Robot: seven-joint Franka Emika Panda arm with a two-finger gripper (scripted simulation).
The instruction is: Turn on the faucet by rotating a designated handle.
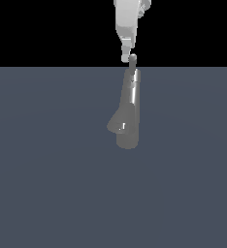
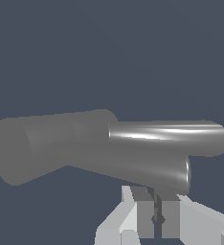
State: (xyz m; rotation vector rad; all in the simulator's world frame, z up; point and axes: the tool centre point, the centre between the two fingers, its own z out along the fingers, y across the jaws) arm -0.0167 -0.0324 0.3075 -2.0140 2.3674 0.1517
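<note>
Jaws of the gripper (image 1: pixel 129 58) sit atop the faucet (image 1: pixel 128 111) in the exterior view, touching the handle (image 1: pixel 132 60). Wrist view: fingers (image 2: pixel 145 217) nearly together around the thin handle (image 2: pixel 158 210), apparently grasping it.

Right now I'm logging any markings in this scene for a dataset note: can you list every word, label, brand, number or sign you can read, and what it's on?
None: no text can be read in either view.
The faucet is plain grey metal, with only light reflections on it.
The handle carries no mark.
The gripper shows bare light and grey surfaces, no label or number.
The floor is a uniform blue-grey, unmarked.
</note>
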